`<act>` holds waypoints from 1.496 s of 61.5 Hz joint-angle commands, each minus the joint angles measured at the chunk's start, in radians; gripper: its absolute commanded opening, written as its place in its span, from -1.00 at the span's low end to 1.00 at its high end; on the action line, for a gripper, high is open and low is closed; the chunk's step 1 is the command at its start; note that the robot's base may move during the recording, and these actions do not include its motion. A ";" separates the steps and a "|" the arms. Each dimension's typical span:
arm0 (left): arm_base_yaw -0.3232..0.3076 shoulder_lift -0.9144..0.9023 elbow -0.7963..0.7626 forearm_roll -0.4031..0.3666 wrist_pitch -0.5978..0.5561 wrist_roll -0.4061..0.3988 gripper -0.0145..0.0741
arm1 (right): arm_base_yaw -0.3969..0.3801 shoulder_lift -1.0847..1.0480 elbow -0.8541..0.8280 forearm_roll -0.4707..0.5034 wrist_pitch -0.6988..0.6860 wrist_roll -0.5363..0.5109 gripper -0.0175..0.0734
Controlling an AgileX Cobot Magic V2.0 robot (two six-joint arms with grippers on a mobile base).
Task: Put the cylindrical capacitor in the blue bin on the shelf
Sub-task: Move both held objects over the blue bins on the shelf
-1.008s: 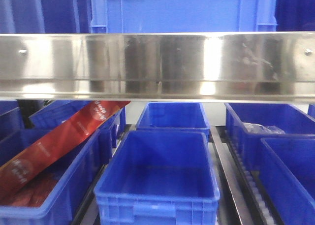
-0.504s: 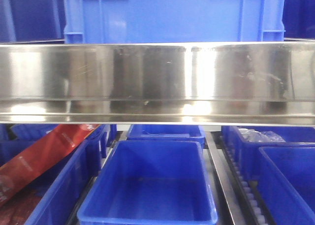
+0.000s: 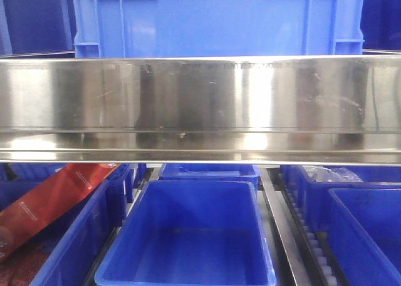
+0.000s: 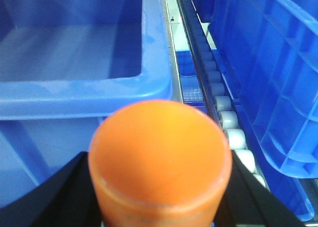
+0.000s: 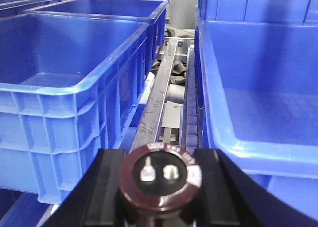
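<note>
The cylindrical capacitor [image 5: 160, 180] is cut off below (as is the blurred orange cylinder [image 4: 159, 162]).

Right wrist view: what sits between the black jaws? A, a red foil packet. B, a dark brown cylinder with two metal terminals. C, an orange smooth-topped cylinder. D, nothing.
B: the dark brown cylindrical capacitor, two silver terminals on its top, sits between the jaws of the right gripper.
</note>
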 commanded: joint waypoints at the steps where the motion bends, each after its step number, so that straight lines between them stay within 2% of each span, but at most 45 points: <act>1: -0.006 -0.005 -0.001 -0.004 -0.030 -0.004 -0.92 | 0.002 -0.006 -0.001 -0.008 -0.027 -0.002 -0.97; 63: -0.006 -0.005 -0.001 -0.007 -0.049 -0.004 -0.92 | 0.002 -0.006 -0.001 -0.008 -0.027 -0.002 -0.97; 70: -0.014 0.024 -0.045 -0.007 -0.037 0.000 -0.92 | 0.002 -0.006 -0.001 -0.008 -0.037 -0.002 -0.97; 76: -0.075 0.081 -0.147 0.007 -0.029 0.002 -0.92 | 0.002 -0.006 -0.001 -0.001 -0.033 -0.002 -0.97; 84: -0.215 0.219 -0.336 0.062 -0.029 0.021 -0.92 | 0.002 -0.006 -0.001 0.013 -0.027 -0.002 -0.97; 92: -0.327 0.386 -0.557 0.067 -0.019 0.021 -0.92 | 0.002 -0.006 -0.001 0.017 -0.027 -0.002 -0.97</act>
